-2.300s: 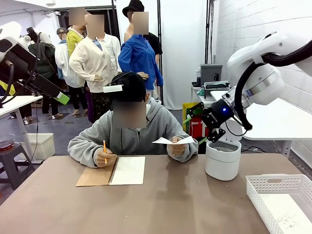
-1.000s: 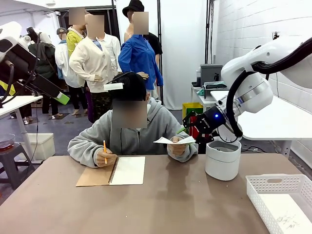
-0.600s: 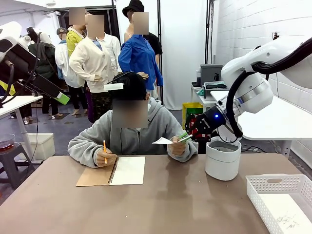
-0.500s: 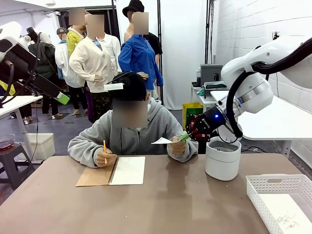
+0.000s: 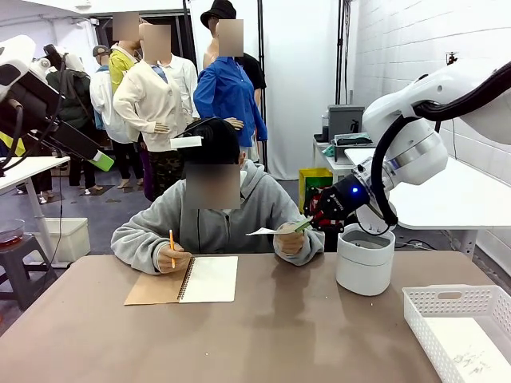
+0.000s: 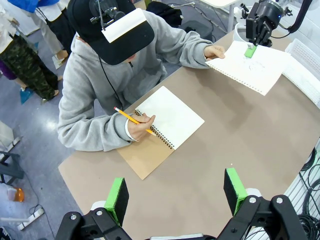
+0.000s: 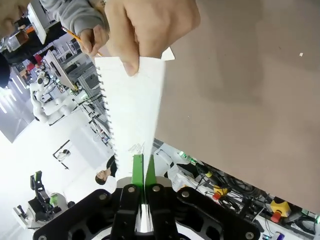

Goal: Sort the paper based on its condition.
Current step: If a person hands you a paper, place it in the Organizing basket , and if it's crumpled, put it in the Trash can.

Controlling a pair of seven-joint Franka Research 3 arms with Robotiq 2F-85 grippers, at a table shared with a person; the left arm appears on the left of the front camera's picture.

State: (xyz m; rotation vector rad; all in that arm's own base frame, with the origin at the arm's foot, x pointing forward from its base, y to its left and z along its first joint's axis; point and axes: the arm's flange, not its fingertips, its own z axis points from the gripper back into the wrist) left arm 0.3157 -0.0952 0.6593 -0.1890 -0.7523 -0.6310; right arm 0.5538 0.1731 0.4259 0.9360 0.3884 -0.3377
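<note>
In the front view the right claw (image 5: 306, 225) is shut on one edge of a thin white paper sheet (image 5: 263, 231), held level in the air between its fingertips and the person's hand (image 5: 291, 240). In the left wrist view the left claw (image 6: 175, 192) stands wide open and empty, with the sheet far ahead of it. In the right wrist view the sheet runs straight out from the closed claw; I judge it light, limp and easy to tear, so a gentle edge grip suits it.
</note>
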